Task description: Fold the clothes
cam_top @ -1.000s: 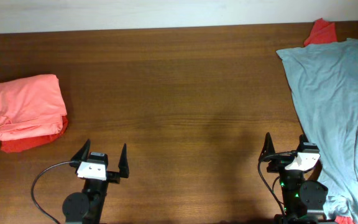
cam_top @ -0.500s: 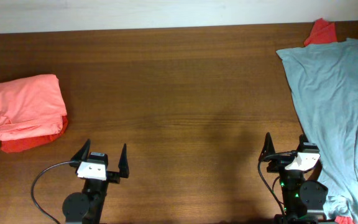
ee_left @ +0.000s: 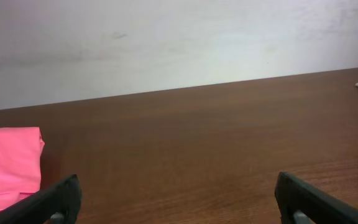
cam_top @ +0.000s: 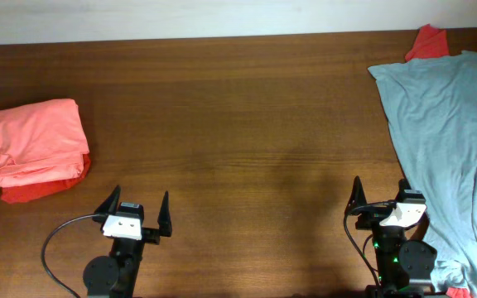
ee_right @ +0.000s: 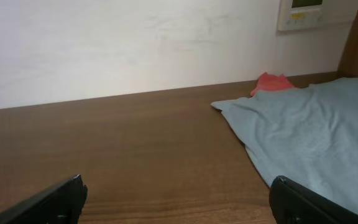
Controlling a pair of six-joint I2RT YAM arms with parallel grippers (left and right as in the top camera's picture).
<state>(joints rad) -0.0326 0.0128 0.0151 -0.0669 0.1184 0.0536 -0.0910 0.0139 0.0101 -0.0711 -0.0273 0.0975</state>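
On the right side of the table [cam_top: 238, 124], the grey-blue T-shirt [cam_top: 445, 132] lies spread and rumpled, not yet folded, so the step in hand looks to be taking hold of it. To do that well, I judge the right gripper [cam_top: 381, 197] should pinch a single layer at a near hem or shoulder edge, then draw it toward the middle of the table before flattening. Both grippers stand with jaws wide apart, holding nothing. The shirt's edge runs just beside the right gripper, on its right; a red cloth [cam_top: 427, 41] peeks out at its far corner. The left gripper [cam_top: 139, 200] sits apart from the folded salmon-pink T-shirt [cam_top: 36, 141], which lies farther out to its left.
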